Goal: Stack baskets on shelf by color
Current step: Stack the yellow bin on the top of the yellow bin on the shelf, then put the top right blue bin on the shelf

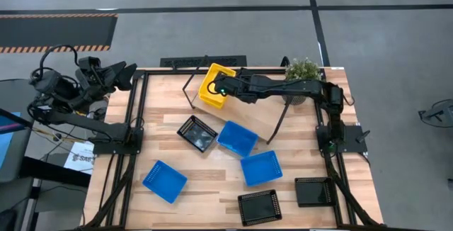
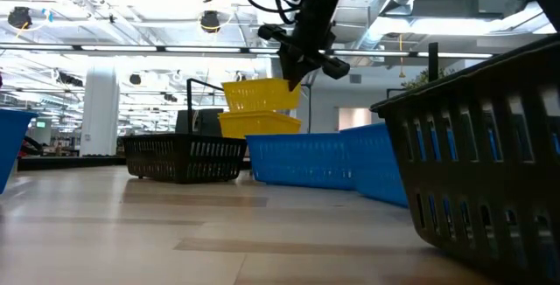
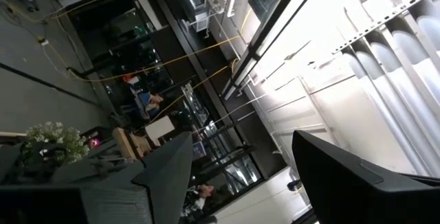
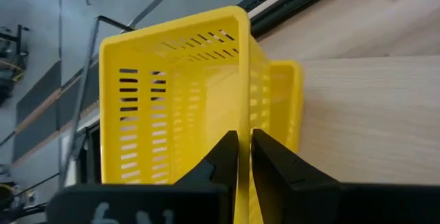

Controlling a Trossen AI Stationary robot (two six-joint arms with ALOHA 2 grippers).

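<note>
Two yellow baskets are at the shelf's (image 1: 249, 114) far left end. The upper one (image 4: 172, 93) sits in the lower one (image 4: 287, 97); the low view shows the upper basket (image 2: 261, 94) above the lower basket (image 2: 258, 125). My right gripper (image 4: 243, 157) reaches over the shelf from the right and is shut on the upper basket (image 1: 212, 82). My left gripper (image 3: 237, 176) is raised beyond the table's far left corner. It is open and has nothing between its fingers. My right gripper has the upper yellow basket by one side wall at its rim (image 4: 244, 124). One finger is inside the basket and one outside. The fingers slant down from the table's right. The basket rests in the lower yellow basket (image 2: 258, 125) with its rim a little tilted.
Three blue baskets (image 1: 237, 137), (image 1: 260, 167), (image 1: 164, 181) and three black baskets (image 1: 197, 132), (image 1: 258, 206), (image 1: 311, 190) lie on the tabletop near and left of the shelf. A potted plant (image 1: 303, 71) stands at the far right.
</note>
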